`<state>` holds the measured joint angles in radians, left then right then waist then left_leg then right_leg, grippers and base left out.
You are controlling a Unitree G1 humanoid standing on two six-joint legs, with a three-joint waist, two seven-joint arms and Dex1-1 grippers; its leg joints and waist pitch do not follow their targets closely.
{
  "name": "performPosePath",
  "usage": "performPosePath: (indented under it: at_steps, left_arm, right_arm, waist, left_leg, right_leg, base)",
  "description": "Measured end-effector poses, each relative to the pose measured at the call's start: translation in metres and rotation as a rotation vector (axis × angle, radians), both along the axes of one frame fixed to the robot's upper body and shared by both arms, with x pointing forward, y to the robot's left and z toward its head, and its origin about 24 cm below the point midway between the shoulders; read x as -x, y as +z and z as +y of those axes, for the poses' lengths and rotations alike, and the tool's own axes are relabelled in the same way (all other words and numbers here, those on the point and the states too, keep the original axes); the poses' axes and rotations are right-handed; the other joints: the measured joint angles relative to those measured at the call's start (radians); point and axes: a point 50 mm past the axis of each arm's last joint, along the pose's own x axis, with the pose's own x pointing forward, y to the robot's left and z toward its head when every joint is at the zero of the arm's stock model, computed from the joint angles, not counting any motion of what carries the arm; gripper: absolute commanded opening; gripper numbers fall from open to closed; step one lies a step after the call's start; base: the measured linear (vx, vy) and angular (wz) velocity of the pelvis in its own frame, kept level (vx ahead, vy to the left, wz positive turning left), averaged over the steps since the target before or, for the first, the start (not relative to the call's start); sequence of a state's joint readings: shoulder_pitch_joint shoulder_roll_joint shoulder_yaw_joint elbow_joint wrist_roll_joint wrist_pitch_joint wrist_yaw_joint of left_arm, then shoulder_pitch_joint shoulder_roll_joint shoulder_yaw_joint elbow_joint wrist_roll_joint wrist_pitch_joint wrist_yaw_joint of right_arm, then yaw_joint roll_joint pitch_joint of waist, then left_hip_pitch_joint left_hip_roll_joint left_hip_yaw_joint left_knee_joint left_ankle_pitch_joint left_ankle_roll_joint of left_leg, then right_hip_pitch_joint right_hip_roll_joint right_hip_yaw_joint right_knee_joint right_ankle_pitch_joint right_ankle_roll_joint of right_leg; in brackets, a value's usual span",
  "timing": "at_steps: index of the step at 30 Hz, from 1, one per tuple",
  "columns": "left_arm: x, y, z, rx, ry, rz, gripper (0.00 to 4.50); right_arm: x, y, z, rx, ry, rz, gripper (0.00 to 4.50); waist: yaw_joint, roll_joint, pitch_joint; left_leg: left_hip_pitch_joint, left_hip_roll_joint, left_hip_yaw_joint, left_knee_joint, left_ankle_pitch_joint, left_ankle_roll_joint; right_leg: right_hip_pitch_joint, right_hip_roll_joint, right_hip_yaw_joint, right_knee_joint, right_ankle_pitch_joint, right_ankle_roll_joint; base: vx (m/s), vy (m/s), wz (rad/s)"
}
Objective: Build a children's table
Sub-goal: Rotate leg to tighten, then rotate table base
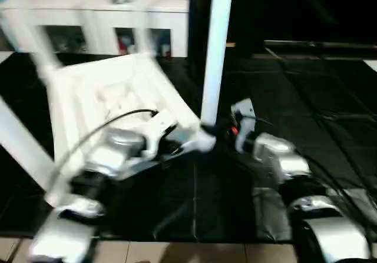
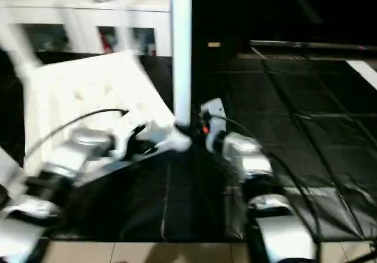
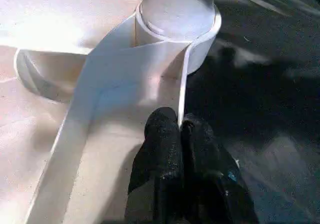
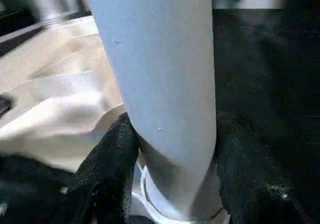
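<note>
Upright leg (image 4: 160,83) is being clasped between right gripper (image 4: 172,179) fingers; tabletop (image 3: 75,134) rim is being pinched by clenched left gripper (image 3: 180,134).

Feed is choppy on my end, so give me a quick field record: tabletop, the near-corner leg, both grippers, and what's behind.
tabletop: white top lying underside up on the dark floor
near-corner leg: white leg standing upright in the corner socket
other legs: at least two more rise from the top's left side, blurred
left gripper: left gripper shut, fingertips against the top's rim beside that socket
right gripper: right gripper, fingers on either side of the leg just above the socket
background: white cabinet behind the table
</note>
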<state>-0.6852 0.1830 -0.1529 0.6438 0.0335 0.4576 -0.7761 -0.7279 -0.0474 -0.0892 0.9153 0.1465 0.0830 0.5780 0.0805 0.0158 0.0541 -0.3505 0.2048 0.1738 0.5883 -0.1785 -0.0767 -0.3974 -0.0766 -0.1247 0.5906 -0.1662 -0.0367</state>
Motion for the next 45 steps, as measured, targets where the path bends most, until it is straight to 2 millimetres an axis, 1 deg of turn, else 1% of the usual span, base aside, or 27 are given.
performPosePath:
  at_steps: [1, 2, 4, 6, 8, 9, 12, 14, 17, 18, 20, 22, 24, 26, 27, 29, 33, 34, 35, 36, 37, 38, 39, 40, 41, 43, 45]
  left_arm:
    - [0.0, 0.0, -0.001, 0.0, 0.006, -0.004, 0.0]
    - [-0.001, 0.001, -0.002, -0.001, 0.007, -0.008, 0.0]
    - [-0.001, 0.002, -0.002, -0.005, 0.002, -0.015, 0.0]
    - [-0.001, 0.004, 0.0, -0.021, -0.024, -0.033, 0.0]
    - [-0.002, 0.007, 0.005, -0.037, -0.048, -0.047, 0.0]
    - [-0.001, 0.008, 0.007, -0.044, -0.062, -0.051, 0.0]
    - [0.0, 0.01, 0.012, -0.057, -0.086, -0.056, 0.0]
    - [0.001, 0.01, 0.012, -0.066, -0.119, -0.064, 0.0]
    - [0.001, 0.01, 0.015, -0.077, -0.144, -0.073, 0.0]
    - [0.002, 0.01, 0.016, -0.082, -0.15, -0.073, 0.0]
    - [0.002, 0.011, 0.018, -0.094, -0.17, -0.079, 0.0]
    - [0.003, 0.01, 0.019, -0.105, -0.195, -0.09, 0.0]
    - [0.003, 0.01, 0.021, -0.123, -0.226, -0.111, 0.0]
    - [0.002, 0.009, 0.024, -0.145, -0.244, -0.138, 0.0]
    - [0.001, 0.009, 0.025, -0.15, -0.239, -0.145, 0.0]
    - [0.0, 0.009, 0.027, -0.162, -0.223, -0.155, 0.0]
    - [-0.004, 0.01, 0.027, -0.154, -0.178, -0.172, 0.0]
    - [-0.004, 0.01, 0.027, -0.145, -0.173, -0.172, 0.27]
    - [-0.003, 0.01, 0.026, -0.13, -0.169, -0.173, 0.44]
    - [-0.002, 0.011, 0.026, -0.105, -0.163, -0.182, 0.44]
    - [-0.002, 0.016, 0.023, -0.065, -0.16, -0.204, 0.58]
    - [-0.002, 0.027, 0.02, -0.011, -0.156, -0.244, 0.66]
    - [-0.002, 0.03, 0.019, 0.002, -0.156, -0.255, 0.66]
    - [0.0, 0.042, 0.017, 0.066, -0.151, -0.297, 0.84]
    - [0.005, 0.048, 0.018, 0.131, -0.132, -0.321, 0.91]
    - [0.014, 0.047, 0.016, 0.201, -0.103, -0.32, 0.98]
    - [0.019, 0.041, 0.016, 0.222, -0.085, -0.293, 1.25]
  right_arm:
    - [-0.001, 0.001, 0.001, 0.001, -0.013, -0.001, 1.97]
    - [-0.001, 0.001, 0.001, 0.003, -0.021, -0.002, 2.31]
    - [-0.002, 0.003, 0.002, 0.004, -0.026, -0.009, 2.66]
    - [-0.002, 0.004, 0.006, -0.002, -0.021, -0.022, 2.69]
    - [-0.001, 0.005, 0.009, -0.004, -0.007, -0.044, 3.0]
    - [-0.001, 0.006, 0.009, -0.002, 0.007, -0.055, 3.0]
    - [0.004, 0.003, 0.006, -0.001, 0.05, -0.082, 3.3]
    - [0.008, 0.001, -0.004, 0.034, 0.089, -0.104, 3.53]
    - [0.02, -0.015, -0.017, 0.055, 0.128, -0.068, 3.64]
    - [0.022, -0.017, -0.021, 0.061, 0.141, -0.067, 3.84]
    - [0.027, -0.021, -0.033, 0.082, 0.177, -0.071, 3.99]
    - [0.03, -0.021, -0.043, 0.088, 0.194, -0.07, 4.08]
    - [0.035, -0.021, -0.057, 0.082, 0.206, -0.061, 4.34]
    - [0.041, -0.018, -0.065, 0.076, 0.244, -0.075, 4.48]
    - [0.044, -0.017, -0.066, 0.063, 0.269, -0.08, 4.48]
    - [0.048, -0.015, -0.065, 0.037, 0.314, -0.088, 4.48]
    - [0.055, -0.003, -0.054, -0.072, 0.412, -0.112, 4.48]
    - [0.056, -0.001, -0.051, -0.097, 0.43, -0.114, 4.49]
    - [0.057, 0.003, -0.046, -0.133, 0.449, -0.121, 4.5]
    - [0.057, 0.007, -0.043, -0.161, 0.463, -0.127, 4.5]
    - [0.057, 0.01, -0.04, -0.189, 0.475, -0.132, 4.5]
    - [0.057, 0.016, -0.035, -0.235, 0.485, -0.139, 4.5]
    - [0.057, 0.017, -0.033, -0.246, 0.489, -0.143, 4.5]
    - [0.056, 0.025, -0.024, -0.304, 0.502, -0.155, 4.5]
    - [0.054, 0.03, -0.016, -0.356, 0.496, -0.169, 4.5]
    - [0.049, 0.038, -0.01, -0.398, 0.475, -0.19, 4.5]
    - [0.046, 0.043, -0.009, -0.407, 0.461, -0.206, 4.5]
  waist:
    - [0.0, 0.0, 0.0]
    - [0.0, 0.0, 0.0]
    - [0.001, 0.0, 0.0]
    - [0.0, 0.0, 0.0]
    - [0.0, 0.0, 0.0]
    - [0.001, 0.0, 0.0]
    - [0.009, 0.0, 0.0]
    - [0.012, 0.0, 0.0]
    - [0.019, 0.0, 0.0]
    - [0.019, 0.0, 0.0]
    - [0.022, 0.0, 0.0]
    - [0.026, 0.0, 0.0]
    - [0.032, 0.0, 0.0]
    - [0.034, 0.0, 0.0]
    - [0.034, 0.0, 0.0]
    - [0.034, 0.0, 0.0]
    - [0.031, -0.001, 0.001]
    - [0.032, -0.001, 0.001]
    - [0.032, -0.001, 0.001]
    - [0.033, -0.001, 0.001]
    - [0.035, -0.001, 0.001]
    - [0.037, -0.001, 0.001]
    - [0.038, -0.001, 0.001]
    - [0.039, -0.001, 0.001]
    - [0.037, -0.001, 0.001]
    - [0.034, -0.001, 0.001]
    - [0.034, -0.001, 0.001]
  left_leg:
    - [0.0, 0.0, 0.0, 0.0, 0.0, 0.0]
    - [0.0, 0.0, 0.0, -0.001, 0.0, 0.0]
    - [0.0, 0.0, 0.0, -0.001, 0.0, 0.0]
    - [0.0, 0.0, 0.0, -0.004, -0.001, -0.001]
    - [-0.003, 0.0, 0.0, -0.007, -0.001, -0.002]
    - [-0.003, 0.001, 0.0, -0.01, -0.001, -0.002]
    - [-0.003, 0.001, 0.0, -0.012, -0.001, -0.002]
    - [-0.004, 0.001, 0.0, -0.011, -0.002, -0.003]
    - [-0.005, 0.001, 0.0, -0.009, -0.002, -0.003]
    - [-0.005, 0.001, 0.0, -0.009, -0.002, -0.003]
    - [-0.005, 0.001, 0.0, -0.008, -0.002, -0.003]
    - [-0.005, 0.001, 0.0, -0.008, -0.002, -0.003]
    - [-0.005, 0.001, 0.0, -0.007, -0.002, -0.003]
    - [-0.005, 0.001, 0.0, -0.007, -0.002, -0.003]
    - [-0.005, 0.001, 0.0, -0.007, -0.002, -0.003]
    - [-0.004, 0.001, 0.0, -0.007, -0.002, -0.003]
    - [-0.006, 0.002, 0.0, -0.004, -0.002, -0.003]
    - [-0.007, 0.002, 0.0, -0.004, -0.002, -0.003]
    - [-0.008, 0.002, 0.0, -0.004, -0.002, -0.003]
    - [-0.009, 0.002, 0.0, -0.004, -0.002, -0.003]
    - [-0.009, 0.002, 0.0, -0.004, -0.003, -0.002]
    - [-0.009, 0.002, 0.0, -0.004, -0.003, -0.002]
    - [-0.009, 0.002, 0.0, -0.004, -0.003, -0.002]
    - [-0.009, 0.002, 0.0, -0.005, -0.003, -0.002]
    - [-0.008, 0.002, 0.0, -0.005, -0.003, -0.002]
    - [-0.008, 0.002, 0.0, -0.005, -0.003, -0.002]
    - [-0.008, 0.002, 0.0, -0.005, -0.003, -0.002]
  right_leg:
    - [0.0, 0.0, 0.0, 0.0, 0.0, 0.0]
    - [0.0, 0.0, 0.0, 0.0, 0.0, 0.0]
    - [-0.001, 0.0, 0.001, 0.001, 0.001, 0.0]
    - [-0.003, 0.0, 0.001, 0.003, 0.003, -0.001]
    - [-0.007, 0.001, 0.001, 0.005, 0.006, -0.007]
    - [-0.008, 0.002, 0.0, 0.004, 0.005, -0.007]
    - [-0.009, 0.002, 0.0, 0.004, 0.002, -0.008]
    - [-0.009, 0.002, 0.0, 0.004, 0.002, -0.008]
    - [-0.009, 0.002, 0.0, 0.004, 0.003, -0.008]
    - [-0.009, 0.001, 0.0, 0.004, 0.003, -0.008]
    - [-0.008, 0.001, 0.001, 0.004, 0.003, -0.008]
    - [-0.008, 0.001, 0.001, 0.004, 0.003, -0.007]
    - [-0.008, 0.001, 0.001, 0.004, 0.001, -0.003]
    - [-0.008, 0.002, 0.001, 0.004, 0.001, -0.002]
    - [-0.007, 0.002, 0.0, 0.004, 0.001, -0.002]
    - [-0.007, 0.002, 0.0, 0.005, 0.001, -0.002]
    - [-0.008, 0.002, 0.0, 0.004, 0.001, -0.002]
    - [-0.008, 0.002, 0.0, 0.004, 0.001, -0.002]
    - [-0.009, 0.002, 0.0, 0.004, 0.001, -0.002]
    - [-0.009, 0.001, 0.0, 0.004, 0.001, -0.002]
    - [-0.009, 0.001, 0.0, 0.004, 0.004, -0.006]
    - [-0.009, 0.001, 0.0, 0.004, 0.004, -0.006]
    - [-0.009, 0.001, 0.0, 0.004, 0.004, -0.006]
    - [-0.009, 0.001, 0.0, 0.004, 0.004, -0.006]
    - [-0.009, 0.001, 0.0, 0.004, 0.003, -0.006]
    - [-0.009, 0.001, 0.001, 0.004, 0.003, -0.006]
    - [-0.009, 0.001, 0.001, 0.004, 0.0, -0.001]
  base:
    - [0.0, 0.0, 0.0]
    - [0.0, 0.0, 0.0]
    - [0.0, 0.0, 0.0]
    - [0.0, 0.0, 0.0]
    - [0.0, 0.0, 0.0]
    - [0.0, 0.0, 0.0]
    - [0.0, 0.0, 0.0]
    - [0.0, 0.0, 0.0]
    - [0.0, 0.0, 0.0]
    - [0.0, 0.0, 0.0]
    - [0.0, 0.0, 0.0]
    - [0.0, 0.0, 0.0]
    - [0.0, 0.0, 0.0]
    - [0.0, 0.0, 0.0]
    - [0.0, 0.0, 0.0]
    - [0.0, 0.0, 0.0]
    - [0.0, 0.0, 0.0]
    - [0.0, 0.0, 0.0]
    - [0.0, 0.0, 0.0]
    - [0.0, 0.0, 0.0]
    - [0.0, 0.0, 0.0]
    - [0.0, 0.0, 0.0]
    - [0.0, 0.0, 0.0]
    - [0.0, 0.0, 0.0]
    - [0.0, 0.0, 0.0]
    - [0.0, 0.0, 0.0]
    - [0.0, 0.0, 0.0]
